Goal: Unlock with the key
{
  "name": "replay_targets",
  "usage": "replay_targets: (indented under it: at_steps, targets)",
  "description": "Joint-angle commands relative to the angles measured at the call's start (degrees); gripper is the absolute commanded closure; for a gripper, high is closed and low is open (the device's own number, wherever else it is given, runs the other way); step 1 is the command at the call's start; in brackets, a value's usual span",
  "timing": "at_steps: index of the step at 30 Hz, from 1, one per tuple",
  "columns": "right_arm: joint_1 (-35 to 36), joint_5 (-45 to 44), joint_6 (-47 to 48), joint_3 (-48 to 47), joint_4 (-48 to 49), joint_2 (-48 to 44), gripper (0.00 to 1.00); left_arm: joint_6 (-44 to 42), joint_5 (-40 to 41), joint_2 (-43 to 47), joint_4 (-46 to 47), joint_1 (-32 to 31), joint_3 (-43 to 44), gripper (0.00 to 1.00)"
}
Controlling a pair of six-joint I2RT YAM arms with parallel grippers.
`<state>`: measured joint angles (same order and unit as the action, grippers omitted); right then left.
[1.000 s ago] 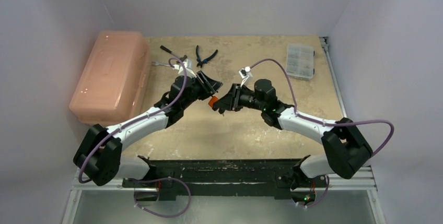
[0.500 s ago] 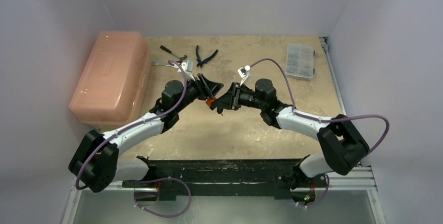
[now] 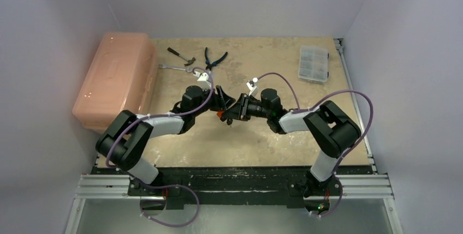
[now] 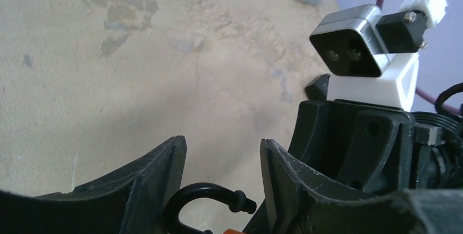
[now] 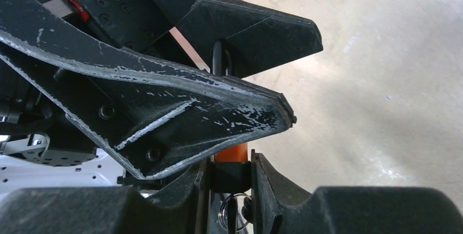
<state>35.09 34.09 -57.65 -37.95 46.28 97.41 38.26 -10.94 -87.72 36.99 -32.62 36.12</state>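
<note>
Padlock (image 5: 230, 151) looks small, rigid, probably slick; right gripper clamps it, left gripper is part open around its shackle.

Padlock (image 3: 220, 114) between left hand (image 3: 224, 103), right hand (image 3: 231, 115), key (image 5: 229, 177) against it; bin (image 3: 114, 78) far left.

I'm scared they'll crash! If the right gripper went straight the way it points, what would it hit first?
Likely the left gripper: its jaws cross just ahead of the right gripper, at the padlock's shackle, though depth is hard to judge.
</note>
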Motion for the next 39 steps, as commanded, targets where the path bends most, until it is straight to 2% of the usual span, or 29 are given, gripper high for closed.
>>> replay_targets:
  at_steps: [1, 10, 17, 20, 22, 25, 28, 32, 35, 39]
  targets:
    - [-1.4, -1.04, -3.5, 0.52, 5.81, 4.57, 1.0, -2.44, -4.29, -3.72, 8.75, -0.19, 1.97, 0.45]
    - [-2.82, -1.17, -5.28, -0.93, 6.62, 13.21, 1.0, -6.0, -4.24, -15.13, 9.34, 0.58, 5.87, 0.45]
    - [-3.22, -2.8, -3.82, -2.88, 0.3, 15.59, 1.0, -8.81, -0.98, -20.29, 6.57, 2.07, 10.26, 0.45]
    - [-3.28, -3.59, -3.15, -3.96, -2.34, 16.05, 1.0, -8.9, -0.41, -20.53, 5.9, 2.9, 11.83, 0.41]
    - [-3.28, -4.36, -2.14, -5.01, -5.31, 16.14, 1.0, -8.99, -0.42, -20.01, 4.78, 3.6, 13.32, 0.31]
    - [-3.28, -5.17, -1.25, -6.7, -8.57, 16.31, 1.0, -9.59, 1.19, -17.07, 2.15, 4.29, 14.52, 0.21]
    - [-3.28, -5.71, -1.15, -8.38, -10.43, 16.54, 1.0, -11.02, 3.87, -11.61, -2.56, 4.49, 15.05, 0.16]
    - [-3.29, -6.7, -0.34, -12.41, -14.34, 17.76, 1.0, -11.07, 10.28, -1.88, -13.34, 4.54, 16.18, 0.14]
    - [-3.27, -6.41, -0.45, -15.32, -15.7, 19.53, 0.93, -12.45, 14.21, 5.19, -24.78, 4.67, 19.43, 0.14]
    - [-3.32, -6.19, -1.34, -19.03, -16.04, 21.68, 0.86, -15.42, 18.08, 14.54, -34.43, 4.67, 21.51, 0.14]
